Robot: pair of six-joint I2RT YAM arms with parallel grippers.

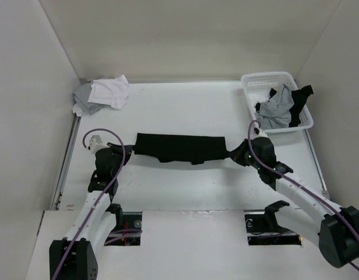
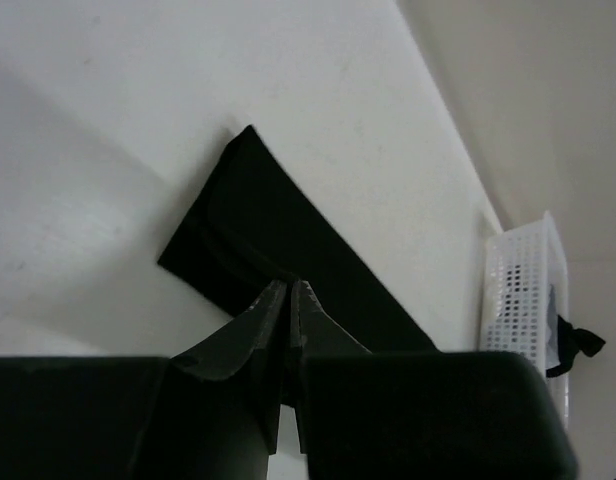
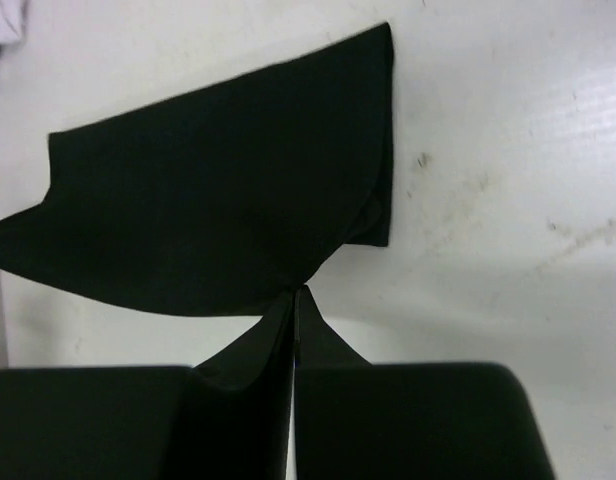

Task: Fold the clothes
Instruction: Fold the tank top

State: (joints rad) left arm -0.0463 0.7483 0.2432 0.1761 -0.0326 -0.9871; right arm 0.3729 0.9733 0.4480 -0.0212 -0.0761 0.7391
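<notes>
Both grippers pinch one long black fabric top [image 1: 179,149], stretched between them over the white table [image 1: 185,111]. The left gripper [image 2: 288,292] is clamped on its left end and the right gripper [image 3: 296,294] on its right end, jaws almost together on thin cloth. Risk: a shallow pinch or uneven pull lets an end slip, so the fold goes crooked. Piled white and grey tops [image 1: 104,93] sit back-left. Grey and black clothes [image 1: 275,108] lie in the white slotted plastic basket [image 1: 249,81] back-right.

Plain black top [image 1: 179,149], white slotted basket [image 1: 267,79], grey garment [image 1: 275,111] and black garment [image 1: 305,92] inside the basket, white top [image 1: 109,88] over grey cloth [image 1: 82,96] far left of the basket, purple cables [image 1: 101,130], white table [image 1: 185,111].
</notes>
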